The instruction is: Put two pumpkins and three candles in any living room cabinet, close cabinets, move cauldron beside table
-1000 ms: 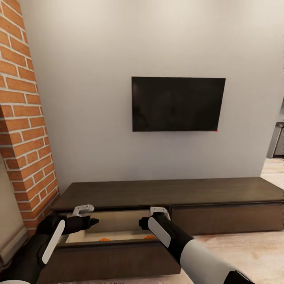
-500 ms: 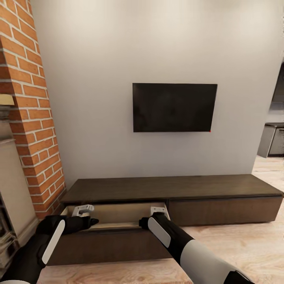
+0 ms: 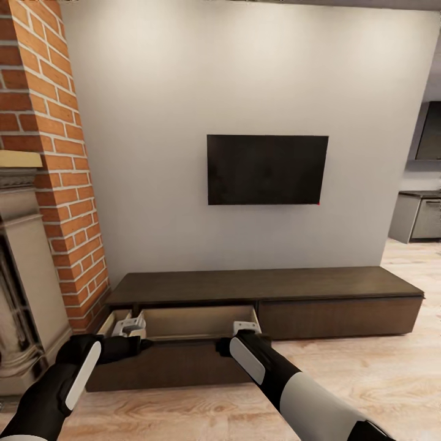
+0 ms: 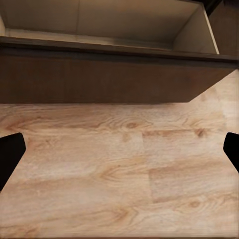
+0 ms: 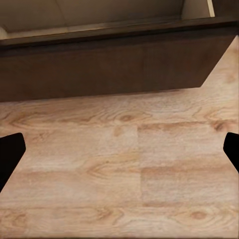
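The long low dark-brown wood cabinet (image 3: 263, 288) has its left drawer (image 3: 177, 358) pulled out for loading; the left gripper (image 4: 119, 149) and right gripper (image 5: 119, 149) hang spread and empty above the near floor

No readable text, label, brand, number or sign appears anywhere; the black wall screen (image 3: 267, 169) is blank, and the cabinet (image 3: 263, 286) fronts carry no markings.

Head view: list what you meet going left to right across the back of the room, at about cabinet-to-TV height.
Fireplace surround → brick column → open cabinet drawer → wall-mounted TV → closed right cabinet front → kitchen counter through the doorway.
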